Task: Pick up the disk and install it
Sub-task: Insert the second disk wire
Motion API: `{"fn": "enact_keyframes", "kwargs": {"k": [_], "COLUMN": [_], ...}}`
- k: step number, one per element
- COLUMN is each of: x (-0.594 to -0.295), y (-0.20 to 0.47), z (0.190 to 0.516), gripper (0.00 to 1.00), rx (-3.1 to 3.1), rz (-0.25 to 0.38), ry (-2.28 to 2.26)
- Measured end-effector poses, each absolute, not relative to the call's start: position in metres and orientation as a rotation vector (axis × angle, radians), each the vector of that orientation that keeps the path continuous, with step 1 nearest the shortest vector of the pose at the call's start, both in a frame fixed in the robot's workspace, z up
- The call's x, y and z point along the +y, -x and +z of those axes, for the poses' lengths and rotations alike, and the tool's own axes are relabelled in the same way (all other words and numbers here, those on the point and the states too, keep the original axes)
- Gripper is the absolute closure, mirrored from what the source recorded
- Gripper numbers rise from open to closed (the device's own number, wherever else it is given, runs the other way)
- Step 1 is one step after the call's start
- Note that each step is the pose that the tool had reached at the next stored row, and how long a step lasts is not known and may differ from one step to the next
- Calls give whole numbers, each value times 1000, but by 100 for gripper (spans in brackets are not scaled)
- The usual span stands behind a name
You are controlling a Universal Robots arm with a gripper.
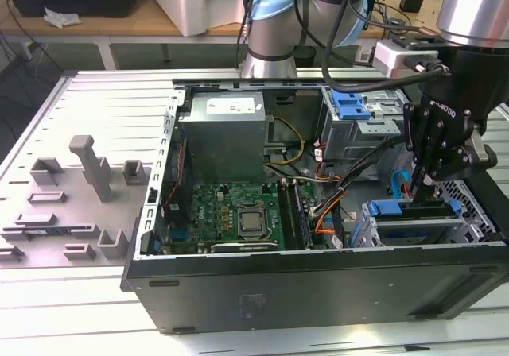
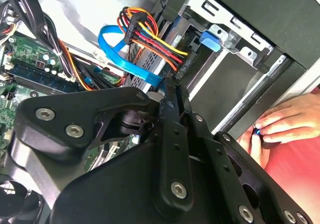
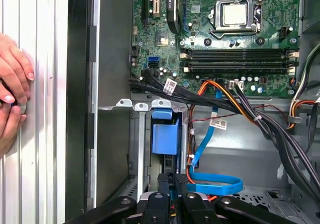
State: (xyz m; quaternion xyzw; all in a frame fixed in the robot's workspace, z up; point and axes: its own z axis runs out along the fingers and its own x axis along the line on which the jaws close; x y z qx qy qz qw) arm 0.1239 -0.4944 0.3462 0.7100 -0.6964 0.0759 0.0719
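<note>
- Black gripper [image 1: 425,183] hung over the near corner of the open computer case [image 1: 318,292] on the exterior view's right, with its fingertips down among the cables.
- Its two fingers [image 3: 165,180] lay close together in both wrist views, and I could not tell whether anything was pinched between them.
- Blue-framed disk [image 1: 406,210] stood on edge in the metal drive cage [image 1: 362,229] at that same near corner, just below the fingertips.
- In the first wrist view the disk's blue frame [image 3: 165,139] showed inside the cage, just beyond the gripper [image 3: 172,176].
- A flat blue cable [image 3: 215,186] looped beside the cage, near the fingertips.
- In the second wrist view the gripper [image 2: 170,91] pointed at the cage, where a bundle of red, yellow and orange wires [image 2: 150,34] was plugged in next to that blue cable [image 2: 115,49].
- A green circuit board [image 1: 231,213] covered the case floor on the exterior view's left, with a grey metal box [image 1: 221,133] beyond it at the far side.
- A person's hands [image 3: 12,94] rested on the ribbed table outside the case wall.
- Grey blocks [image 1: 91,165] stood on the table [image 1: 48,308], close beside the case on the exterior view's left.
</note>
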Motion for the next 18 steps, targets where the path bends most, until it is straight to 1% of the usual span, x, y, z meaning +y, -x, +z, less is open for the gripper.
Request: {"fn": "enact_keyframes", "kwargs": {"k": [18], "x": [-494], "y": [-125], "z": [343], "gripper": [84], "rx": [-2094], "rz": [230], "ry": [-2134]}}
